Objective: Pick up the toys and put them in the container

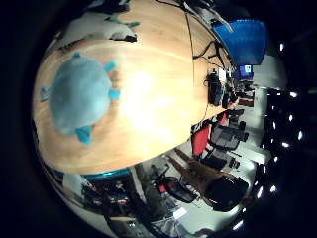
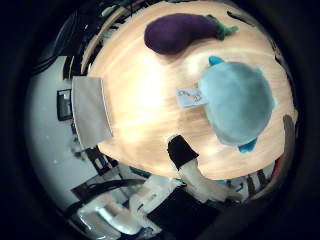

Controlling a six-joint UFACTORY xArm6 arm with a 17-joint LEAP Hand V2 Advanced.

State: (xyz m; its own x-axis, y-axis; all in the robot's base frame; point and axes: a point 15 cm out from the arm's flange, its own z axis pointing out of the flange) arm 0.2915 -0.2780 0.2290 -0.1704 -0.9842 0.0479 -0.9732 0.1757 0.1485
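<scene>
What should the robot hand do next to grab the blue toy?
Probably lower straight down toward the blue plush toy, which lies on the wooden table beside the purple eggplant plush. One black-tipped finger of the robot hand shows, but nothing is held, so closing in comes first.

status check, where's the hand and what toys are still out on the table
Hand above table, holding nothing, one finger in view. Blue plush toy and purple eggplant plush lying loose on the wood. Nothing in the way.
</scene>
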